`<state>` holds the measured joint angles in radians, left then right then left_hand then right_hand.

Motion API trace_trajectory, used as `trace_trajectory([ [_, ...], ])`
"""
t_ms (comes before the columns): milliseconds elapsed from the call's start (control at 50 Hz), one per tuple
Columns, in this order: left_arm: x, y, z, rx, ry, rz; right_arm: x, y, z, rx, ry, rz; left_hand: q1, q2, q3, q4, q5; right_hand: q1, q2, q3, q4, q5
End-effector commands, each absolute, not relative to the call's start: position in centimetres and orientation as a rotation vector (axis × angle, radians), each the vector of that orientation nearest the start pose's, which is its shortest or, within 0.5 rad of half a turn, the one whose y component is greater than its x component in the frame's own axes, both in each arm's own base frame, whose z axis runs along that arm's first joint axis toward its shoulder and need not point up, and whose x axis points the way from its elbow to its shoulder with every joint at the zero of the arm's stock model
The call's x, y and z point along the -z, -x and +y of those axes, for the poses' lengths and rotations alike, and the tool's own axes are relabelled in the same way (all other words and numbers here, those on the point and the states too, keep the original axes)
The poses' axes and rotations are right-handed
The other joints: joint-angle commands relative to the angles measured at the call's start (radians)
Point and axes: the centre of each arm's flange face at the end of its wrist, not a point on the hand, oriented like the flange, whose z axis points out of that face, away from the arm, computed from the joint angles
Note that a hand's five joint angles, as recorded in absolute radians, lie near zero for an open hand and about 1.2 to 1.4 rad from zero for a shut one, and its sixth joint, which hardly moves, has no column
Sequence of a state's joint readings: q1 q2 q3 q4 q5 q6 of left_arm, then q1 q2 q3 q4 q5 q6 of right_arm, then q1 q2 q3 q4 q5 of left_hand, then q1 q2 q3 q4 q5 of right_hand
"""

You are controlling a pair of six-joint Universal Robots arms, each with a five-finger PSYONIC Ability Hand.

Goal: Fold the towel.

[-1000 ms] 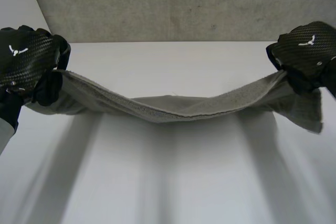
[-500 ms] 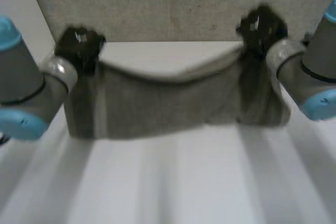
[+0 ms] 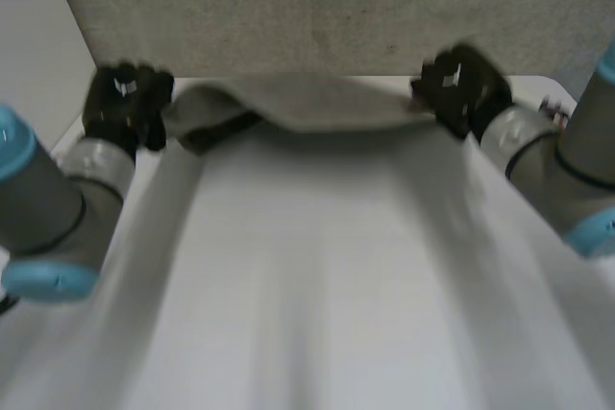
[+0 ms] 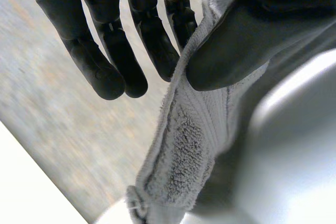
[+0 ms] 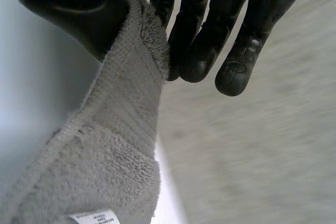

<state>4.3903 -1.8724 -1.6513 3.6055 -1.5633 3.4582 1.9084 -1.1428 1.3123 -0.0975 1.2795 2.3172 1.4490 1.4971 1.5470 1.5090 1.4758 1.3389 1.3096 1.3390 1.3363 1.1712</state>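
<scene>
So, the left hand (image 4: 149, 35) has one end of the towel (image 3: 307, 103) pinched between thumb and fingers, and the right hand (image 5: 202, 40) pinches the other end the same way. The towel hangs stretched between them, bunched near the left hand, over the far edge of the white table (image 3: 317, 266), right by the grey wall (image 3: 317, 7). There's a small white label (image 5: 92, 217) on the right-hand end.

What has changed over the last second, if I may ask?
The left robot hand and right robot hand swung the towel away from the camera, towards the far edge of the table. Both keep it pinched at its ends.
</scene>
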Motion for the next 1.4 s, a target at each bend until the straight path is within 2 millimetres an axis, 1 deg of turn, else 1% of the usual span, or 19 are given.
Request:
trace_trajectory([
  [20,-17.7,22.4,-26.5,2.223,-0.778,2.134,-18.3,-26.4,-27.6,1.869,1.648,1.978,-0.053,-0.101,-0.151,-0.113,-0.254,0.057,0.087,0.057,0.06,0.051],
  [40,-17.7,22.4,-26.5,2.223,-0.778,2.134,-18.3,-26.4,-27.6,1.868,1.648,1.978,-0.053,-0.101,-0.151,-0.113,-0.254,0.057,0.087,0.057,0.06,0.051],
  [80,-16.8,22.3,-25.7,2.208,-0.805,2.154,-16.2,-26.1,-26.1,1.781,1.663,1.998,-0.053,-0.101,-0.151,-0.113,-0.254,0.057,0.087,0.057,0.06,0.051],
  [140,-15.8,22.2,-24.8,2.192,-0.842,2.163,-15.0,-25.4,-25.7,1.767,1.634,2.033,-0.053,-0.101,-0.151,-0.113,-0.254,0.057,0.087,0.057,0.06,0.051],
  [240,-15.8,22.1,-24.6,2.188,-0.858,2.14,-14.1,-25.0,-25.5,1.802,1.6,2.043,-0.053,-0.101,-0.151,-0.113,-0.254,0.057,0.087,0.057,0.06,0.051],
  [380,-15.7,20.4,-26.1,2.158,-0.777,2.136,-13.9,-24.6,-25.8,1.807,1.464,2.124,-0.053,-0.101,-0.151,-0.113,-0.254,0.057,0.087,0.057,0.06,0.051],
  [420,-15.7,20.3,-26.2,2.155,-0.77,2.136,-13.8,-24.5,-25.9,1.806,1.425,2.155,-0.053,-0.101,-0.151,-0.113,-0.254,-0.012,0.017,-0.012,-0.009,-0.019],
  [460,-15.7,20.2,-26.2,2.154,-0.766,2.135,-13.8,-24.2,-26.2,1.817,1.367,2.209,-0.053,-0.101,-0.151,-0.113,-0.254,-0.266,-0.237,-0.266,-0.264,-0.273],
  [560,-15.6,19.8,-26.6,2.147,-0.749,2.134,-13.7,-23.4,-26.7,1.827,1.324,2.287,-0.053,-0.101,-0.151,-0.113,-0.254,-0.531,-0.502,-0.531,-0.528,-0.538],
  [600,-15.6,19.6,-26.8,2.144,-0.737,2.132,-13.7,-23.2,-26.9,1.827,1.317,2.305,-0.053,-0.101,-0.151,-0.113,-0.254,-0.546,-0.517,-0.546,-0.544,-0.553],
  [920,-15.5,19.5,-26.9,2.144,-0.731,2.129,-14.1,-22.3,-26.9,1.709,1.316,2.406,-0.053,-0.101,-0.151,-0.113,-0.254,-0.488,-0.458,-0.488,-0.485,-0.495],
  [1080,-15.5,19.5,-26.8,2.143,-0.733,2.131,-15.1,-21.9,-26.7,1.662,1.326,2.437,-0.053,-0.101,-0.151,-0.113,-0.254,-0.165,-0.135,-0.165,-0.162,-0.172],
  [1100,-15.5,19.5,-26.8,2.144,-0.733,2.13,-15.5,-21.7,-26.8,1.668,1.322,2.443,-0.053,-0.101,-0.151,-0.113,-0.254,0.055,0.084,0.055,0.058,0.048],
  [1240,-15.6,19.6,-26.8,2.145,-0.735,2.13,-16.2,-20.8,-27.5,1.69,1.287,2.466,-0.053,-0.101,-0.151,-0.113,-0.254,0.057,0.087,0.057,0.06,0.051],
  [1280,-15.5,19.5,-26.8,2.143,-0.733,2.131,-16.2,-20.7,-27.8,1.693,1.273,2.476,-0.053,-0.101,-0.151,-0.113,-0.254,-0.429,-0.4,-0.429,-0.427,-0.436],
  [1300,-15.5,19.5,-26.7,2.141,-0.735,2.132,-16.2,-20.7,-27.8,1.693,1.272,2.476,-0.053,-0.101,-0.151,-0.113,-0.254,-0.432,-0.403,-0.432,-0.429,-0.439],
  [1360,-15.5,19.5,-26.7,2.141,-0.735,2.132,-16.0,-20.6,-28.0,1.684,1.258,2.476,-0.053,-0.101,-0.151,-0.113,-0.254,-0.244,-0.215,-0.244,-0.241,-0.251],
  [1380,-15.5,19.5,-26.7,2.141,-0.735,2.132,-16.0,-20.5,-28.1,1.684,1.254,2.479,-0.053,-0.101,-0.151,-0.113,-0.254,0.054,0.084,0.054,0.057,0.048],
  [1400,-15.5,19.5,-26.7,2.141,-0.735,2.132,-16.0,-20.5,-28.1,1.684,1.254,2.479,-0.053,-0.101,-0.151,-0.113,-0.254,0.057,0.087,0.057,0.06,0.051],
])
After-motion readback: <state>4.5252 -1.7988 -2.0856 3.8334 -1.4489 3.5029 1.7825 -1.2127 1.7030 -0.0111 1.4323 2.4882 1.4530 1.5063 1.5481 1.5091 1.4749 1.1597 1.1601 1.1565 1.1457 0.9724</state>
